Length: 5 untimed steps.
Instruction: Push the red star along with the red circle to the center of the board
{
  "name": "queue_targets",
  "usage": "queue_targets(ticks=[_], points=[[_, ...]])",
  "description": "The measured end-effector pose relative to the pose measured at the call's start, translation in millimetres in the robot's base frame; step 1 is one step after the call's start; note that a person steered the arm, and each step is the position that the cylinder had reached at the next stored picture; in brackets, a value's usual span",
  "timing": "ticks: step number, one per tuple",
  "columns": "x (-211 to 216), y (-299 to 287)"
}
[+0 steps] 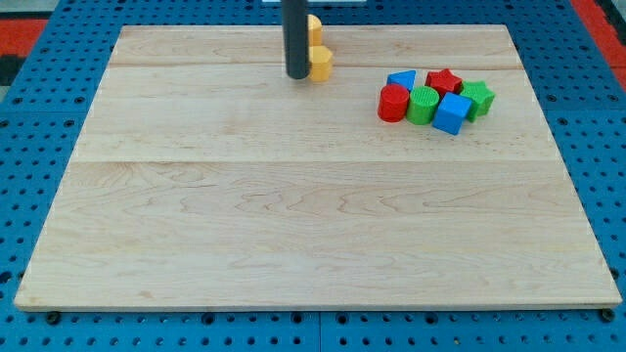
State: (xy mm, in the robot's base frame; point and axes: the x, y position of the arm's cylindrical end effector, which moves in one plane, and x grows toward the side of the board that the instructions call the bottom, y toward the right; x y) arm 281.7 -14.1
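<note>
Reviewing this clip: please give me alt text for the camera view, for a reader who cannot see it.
My tip rests near the wooden board's top edge, beside two yellow blocks. The red star and red circle sit upper right, clustered with two blue blocks and two green blocks.

The rod descends from the view's top; my tip (297, 75) rests on the surface (293, 215) near the top edge, left of centre. A yellow block (321, 64) sits just beside the tip on the view's right, a second yellow block (314, 29) above it, partly hidden by the rod. Well apart, toward the view's right, six blocks cluster in contact: red circle (393, 103), blue triangle (402, 80), red star (444, 80), green circle (424, 104), blue cube (452, 113), green star (477, 98).
</note>
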Motion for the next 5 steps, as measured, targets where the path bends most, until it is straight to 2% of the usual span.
queue_targets(ticks=[1, 2, 3, 4, 5], points=[[5, -19], [36, -28], [37, 5], [28, 68], [-11, 111]])
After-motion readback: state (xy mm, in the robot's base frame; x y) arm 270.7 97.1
